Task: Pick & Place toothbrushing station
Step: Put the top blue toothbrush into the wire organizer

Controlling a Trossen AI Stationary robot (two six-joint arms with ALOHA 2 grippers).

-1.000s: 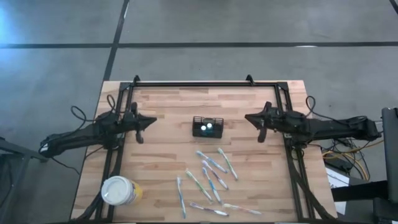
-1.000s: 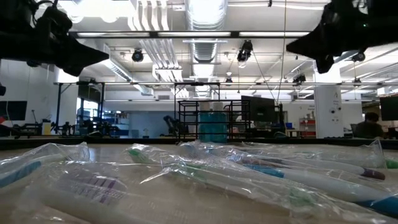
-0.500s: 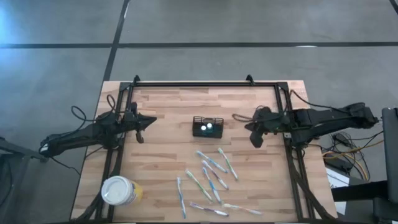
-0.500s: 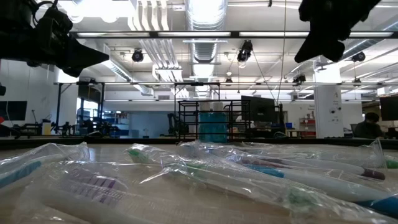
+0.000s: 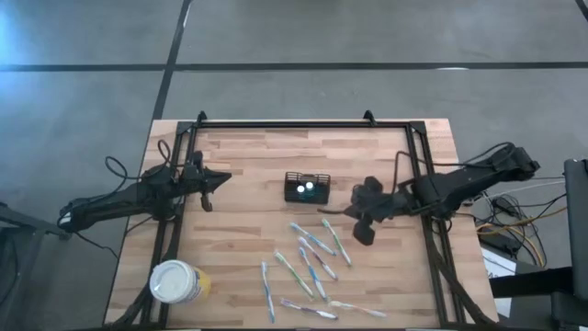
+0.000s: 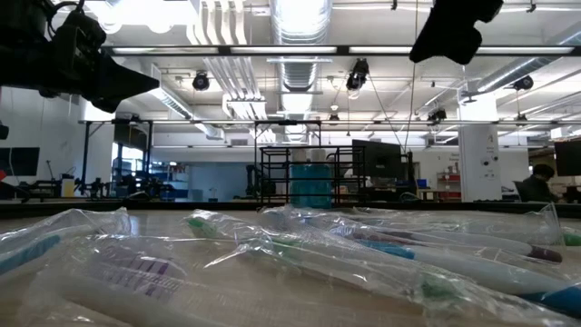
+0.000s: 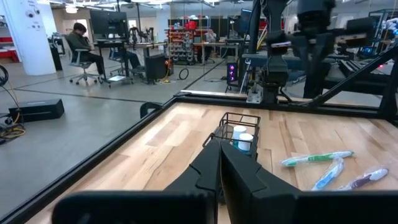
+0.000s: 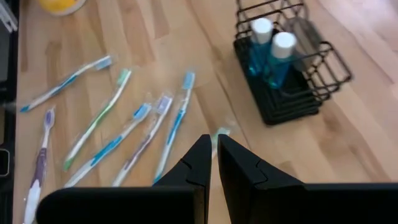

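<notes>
1. Looking down from the high view, I see the toothbrushing station (image 5: pixel 307 187) standing upright near the middle of the wooden table (image 5: pixel 248 156), a small black wire holder with 2 white-capped blue bottles (image 8: pixel 268 51) inside it.
2. Right gripper (image 5: pixel 364 233) hangs above the table just beside the station on its right, over the top of the nearest wrapped toothbrush (image 5: pixel 334 240). Its wrist view shows the fingers (image 8: pixel 239 169) pressed almost together, gripping nothing.
3. Left gripper (image 5: pixel 206 203) sits well apart from the station, near the table's left rail. Its fingers (image 7: pixel 242 177) are drawn together too, empty, pointing toward the station.
4. I count about 8 wrapped toothbrushes (image 5: pixel 310 267) scattered loose on the wood below the station, none touching it.
5. Yellow cup with a white lid (image 5: pixel 176 281) stands at the table's near-left corner, well apart from everything else.
6. In the left wrist view, a person (image 7: pixel 84 46) sits at a desk in the room behind.
</notes>
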